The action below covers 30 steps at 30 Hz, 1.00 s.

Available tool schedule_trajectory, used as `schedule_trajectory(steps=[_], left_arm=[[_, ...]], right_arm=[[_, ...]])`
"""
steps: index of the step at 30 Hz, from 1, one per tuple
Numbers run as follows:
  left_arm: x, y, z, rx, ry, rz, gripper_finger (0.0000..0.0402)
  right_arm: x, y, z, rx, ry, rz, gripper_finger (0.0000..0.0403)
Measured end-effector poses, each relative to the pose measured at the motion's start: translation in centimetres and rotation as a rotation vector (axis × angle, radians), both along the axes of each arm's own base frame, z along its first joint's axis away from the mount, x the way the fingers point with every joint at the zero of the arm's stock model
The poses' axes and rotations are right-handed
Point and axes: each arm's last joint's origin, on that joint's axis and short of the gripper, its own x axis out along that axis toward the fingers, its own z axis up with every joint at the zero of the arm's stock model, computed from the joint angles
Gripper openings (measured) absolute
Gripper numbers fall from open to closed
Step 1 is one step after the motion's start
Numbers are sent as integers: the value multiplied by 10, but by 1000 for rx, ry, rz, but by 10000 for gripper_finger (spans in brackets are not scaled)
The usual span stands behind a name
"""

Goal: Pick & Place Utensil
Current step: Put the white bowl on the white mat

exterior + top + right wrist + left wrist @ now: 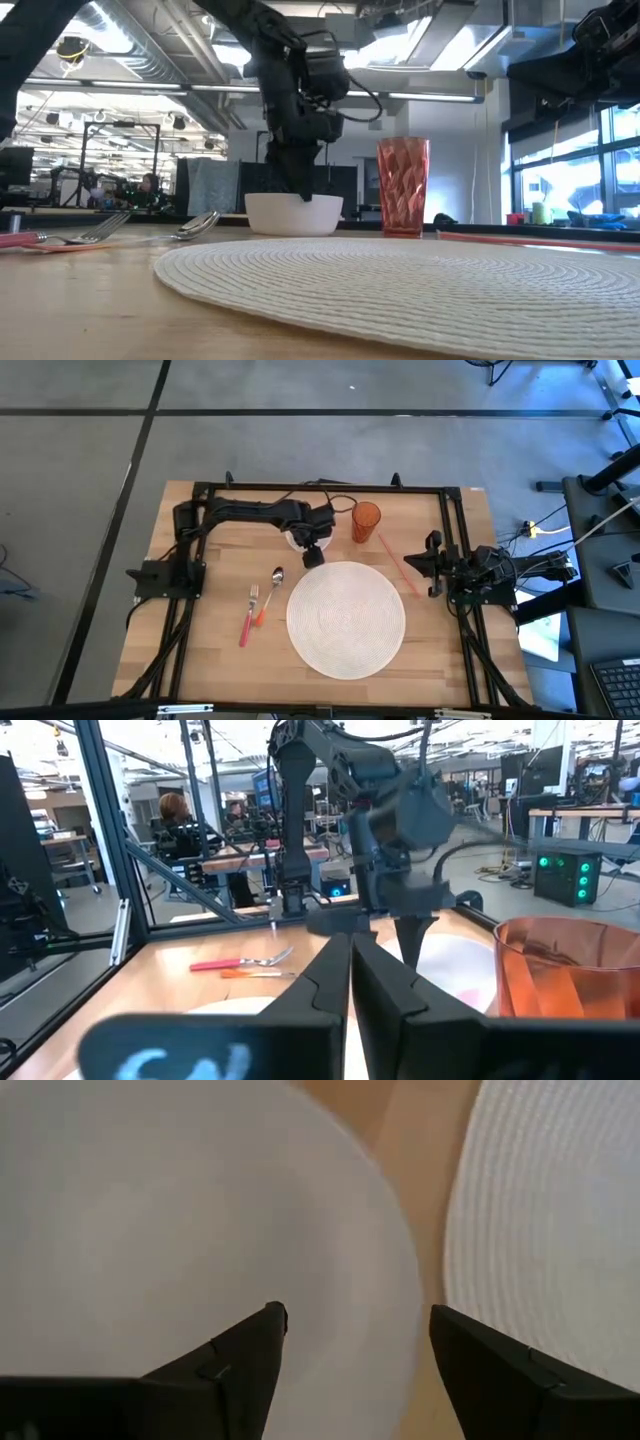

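Now the left fingers [250,1355] stand apart over the white bowl [150,1210], near the placemat's edge [470,1230].

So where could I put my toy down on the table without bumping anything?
The round placemat is bare. There's bare wood left of the fork, toward the table's left edge. It's crowded at the back, where the open left gripper hangs over the white bowl beside the orange cup. The right gripper waits, shut.

My left gripper [313,556] hangs over the white bowl [296,539] at the table's far side, left of the orange cup [366,521], while spoon [276,579] and pink-handled fork [245,628] lie left of the round placemat [346,618].
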Motion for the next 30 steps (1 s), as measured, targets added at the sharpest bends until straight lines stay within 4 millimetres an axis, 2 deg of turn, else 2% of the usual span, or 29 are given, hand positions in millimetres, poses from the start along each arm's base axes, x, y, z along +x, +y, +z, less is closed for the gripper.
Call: schedule_trajectory(steps=[5,8,11,17,20,24,30], left_arm=[[4,-2,-11,65,41,-4,241],[4,-1,-12,86,44,-1,221],[5,-3,-12,87,43,-6,169],[7,-11,-12,41,29,-35,21],[8,-15,-12,63,34,-44,8],[11,-27,-1,128,38,-73,4],[25,-70,35,175,-10,-233,4]], right_arm=[[0,0,-1,-1,11,0,16],[0,0,-1,-2,11,0,16],[0,0,-1,-2,11,0,16],[0,0,-1,-2,12,0,16],[0,0,-1,-2,11,0,16],[0,0,-1,-3,12,0,16],[0,0,-2,-3,18,-10,16]])
